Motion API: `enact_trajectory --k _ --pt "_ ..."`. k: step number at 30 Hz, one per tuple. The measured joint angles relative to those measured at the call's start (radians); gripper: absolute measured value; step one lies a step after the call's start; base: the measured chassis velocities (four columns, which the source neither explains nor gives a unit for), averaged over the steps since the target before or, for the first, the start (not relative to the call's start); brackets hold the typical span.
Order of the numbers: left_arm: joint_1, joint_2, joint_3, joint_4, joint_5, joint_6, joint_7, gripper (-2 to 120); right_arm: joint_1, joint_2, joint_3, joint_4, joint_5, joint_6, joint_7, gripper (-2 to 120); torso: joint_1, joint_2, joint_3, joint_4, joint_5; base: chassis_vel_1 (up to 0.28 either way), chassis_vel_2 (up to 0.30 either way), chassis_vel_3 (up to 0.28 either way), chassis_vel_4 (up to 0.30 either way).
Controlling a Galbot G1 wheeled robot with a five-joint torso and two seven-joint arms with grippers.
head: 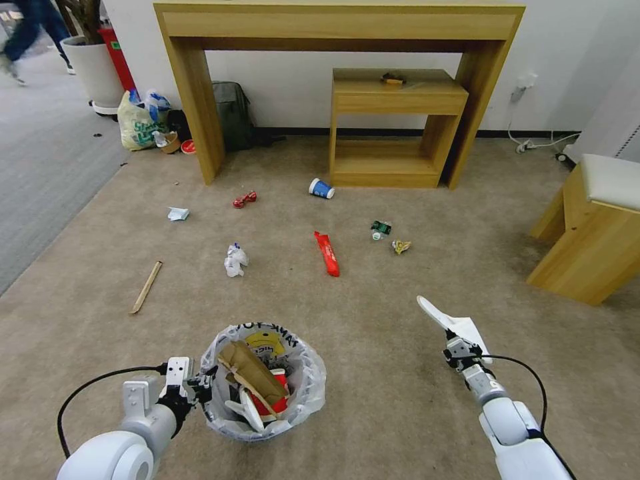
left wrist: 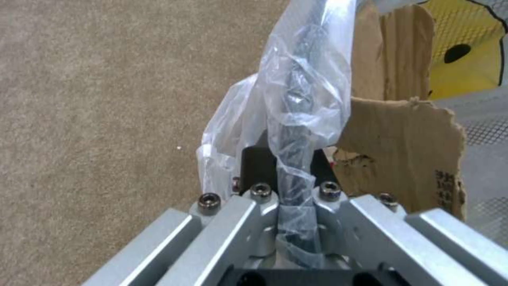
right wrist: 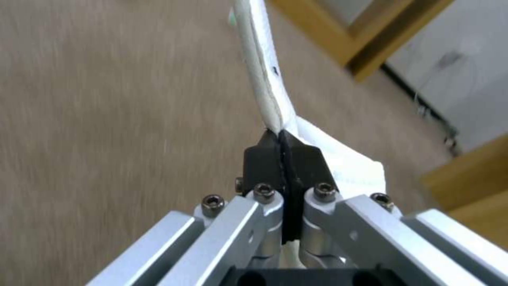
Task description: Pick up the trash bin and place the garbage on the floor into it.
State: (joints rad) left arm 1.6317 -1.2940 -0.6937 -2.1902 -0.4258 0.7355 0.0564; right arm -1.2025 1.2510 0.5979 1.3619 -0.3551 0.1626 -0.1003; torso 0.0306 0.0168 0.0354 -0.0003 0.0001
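Both arms are glossy white rounded shells, each with a thin black cable looping beside it. The left gripper [head: 200,387] and right gripper [head: 455,345] have silver metal links, hex-socket screws and black finger pads [right wrist: 264,159].

Soft, even light is filling the room, and only faint shadows are lying on the carpet [head: 373,320]. The head view is bending straight lines near its edges. The right wrist view is looking smeared and blurry across the carpet. The plastic bag [left wrist: 296,99] is shining a little.
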Motion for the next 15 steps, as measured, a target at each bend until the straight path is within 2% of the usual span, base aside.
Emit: enact_trajectory --k 1,2,5,6,7,8,9,12,13,15 --pt "0.000 0.000 0.001 0.000 0.001 0.000 0.000 0 -0.008 -0.007 -0.009 0.057 0.037 -0.007 -0.003 0 0.000 0.000 0.000 0.0001 0.0000 0.000 0.000 0.000 0.000" --pt "0.000 0.000 0.001 0.000 0.001 0.000 0.000 0 -0.008 -0.007 -0.009 0.057 0.037 -0.007 -0.003 0 0.000 0.000 0.000 0.0001 0.0000 0.000 0.000 0.000 0.000" --pt "0.002 -0.002 0.002 -0.003 0.001 0.000 -0.002 0 -0.009 -0.038 -0.031 0.199 0.168 -0.036 -0.038 0 0.000 0.000 0.000 0.0000 0.0000 0.000 0.000 0.000 0.000" --pt "0.002 -0.002 0.002 -0.003 0.001 0.000 -0.002 0 -0.009 -0.038 -0.031 0.199 0.168 -0.036 -0.038 0 0.000 0.000 0.000 0.0000 0.0000 0.000 0.000 0.000 0.000" --pt "0.002 -0.002 0.002 -0.003 0.002 0.000 -0.002 0 -0.007 -0.050 -0.040 0.243 0.228 -0.048 -0.053 0 0.000 0.000 0.000 0.0002 -0.0002 0.000 0.000 0.000 0.000" --pt "-0.001 -0.003 0.002 -0.002 0.005 0.000 -0.004 0 0.000 -0.081 -0.059 0.325 0.336 -0.071 -0.095 0 0.000 0.000 0.000 0.0002 0.0000 0.000 0.000 0.000 0.000" --pt "-0.001 -0.003 0.002 -0.002 0.005 0.000 -0.004 0 0.000 -0.081 -0.059 0.325 0.336 -0.071 -0.095 0 0.000 0.000 0.000 0.0002 0.0000 0.000 0.000 0.000 0.000" --pt "-0.025 -0.008 0.004 0.010 0.005 0.000 -0.017 0 0.030 -0.174 -0.125 0.482 0.513 -0.141 -0.198 0 0.000 0.000 0.000 0.0001 -0.0002 0.000 0.000 0.000 0.000" --pt "-0.025 -0.008 0.004 0.010 0.005 0.000 -0.017 0 0.030 -0.174 -0.125 0.482 0.513 -0.141 -0.198 0 0.000 0.000 0.000 0.0001 -0.0002 0.000 0.000 0.000 0.000" --pt "-0.035 -0.010 0.011 0.016 0.004 0.000 -0.024 0 0.054 -0.217 -0.200 0.544 0.606 -0.186 -0.208 0 0.000 0.000 0.000 0.0001 -0.0004 0.000 0.000 0.000 0.000"
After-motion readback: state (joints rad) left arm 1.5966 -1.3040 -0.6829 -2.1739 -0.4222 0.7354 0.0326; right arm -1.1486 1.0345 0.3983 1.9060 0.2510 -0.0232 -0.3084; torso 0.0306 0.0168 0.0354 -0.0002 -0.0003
